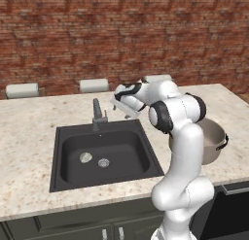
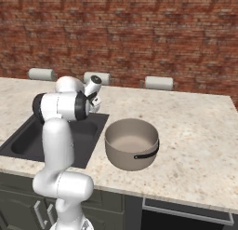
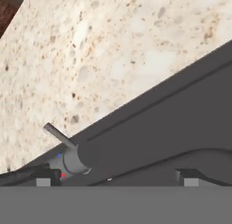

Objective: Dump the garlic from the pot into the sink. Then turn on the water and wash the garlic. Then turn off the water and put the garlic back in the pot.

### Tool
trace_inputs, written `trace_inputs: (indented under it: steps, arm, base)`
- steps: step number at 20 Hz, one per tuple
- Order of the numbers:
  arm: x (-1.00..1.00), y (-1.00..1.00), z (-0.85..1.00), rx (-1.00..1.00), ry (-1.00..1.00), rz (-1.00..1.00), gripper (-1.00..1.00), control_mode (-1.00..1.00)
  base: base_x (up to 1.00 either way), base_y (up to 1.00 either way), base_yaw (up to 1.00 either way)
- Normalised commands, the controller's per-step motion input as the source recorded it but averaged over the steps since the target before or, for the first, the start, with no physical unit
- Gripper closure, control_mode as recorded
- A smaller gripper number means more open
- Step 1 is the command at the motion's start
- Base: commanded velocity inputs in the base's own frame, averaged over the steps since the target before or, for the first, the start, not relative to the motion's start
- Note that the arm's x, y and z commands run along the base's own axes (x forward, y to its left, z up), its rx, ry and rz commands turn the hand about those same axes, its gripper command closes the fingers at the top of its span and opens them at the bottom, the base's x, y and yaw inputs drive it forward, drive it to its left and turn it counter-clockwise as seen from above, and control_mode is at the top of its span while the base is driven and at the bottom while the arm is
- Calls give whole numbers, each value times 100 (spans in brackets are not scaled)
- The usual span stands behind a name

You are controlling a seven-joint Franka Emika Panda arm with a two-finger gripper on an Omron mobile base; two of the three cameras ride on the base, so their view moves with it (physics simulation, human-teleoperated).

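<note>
- The pot [image 2: 131, 144] stands upright on the speckled counter [image 2: 195, 131] just to the right of the sink, near the front edge. Its pale inside is bare, and one dark side handle [image 2: 146, 155] faces the front.
- From the left base view the pot [image 1: 210, 142] is mostly hidden behind the white arm [image 1: 182, 156], with only its right side and a dark handle showing.
- The sink [image 1: 65, 178] is a dark basin set into the counter. On its floor lies the garlic [image 1: 85, 157], a pale lump just to the left of the round silver drain [image 1: 103, 162], close beside it but apart.
- The gripper [image 3: 115, 178] hangs over the back edge of the sink near the faucet [image 1: 97, 113]. Its two dark fingertips [image 3: 44, 177] stand well apart with nothing between them.
- In the hand view the faucet's grey body [image 3: 74, 160] sits just beside the left fingertip, its thin lever [image 3: 58, 134] angled up over the counter.
- Behind the counter stand three pale chair backs [image 1: 94, 85] before a brick wall [image 1: 121, 35].
</note>
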Motion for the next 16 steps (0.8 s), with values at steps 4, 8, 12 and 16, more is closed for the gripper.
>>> trace_inputs:
  steps: [4, 8, 12, 16]
  arm:
    - [-100, -40, 67, -1, -8, -5, -100, -100]
    - [-100, -23, 62, -3, -8, -1, -100, -100]
    - [-100, -6, 66, -3, -1, 0, -100, -100]
    - [-94, 0, 88, 0, 0, 3, -100, -100]
  base:
    - [0, 0, 0]
    - [0, 0, 0]
    - [0, 0, 0]
    - [0, 0, 0]
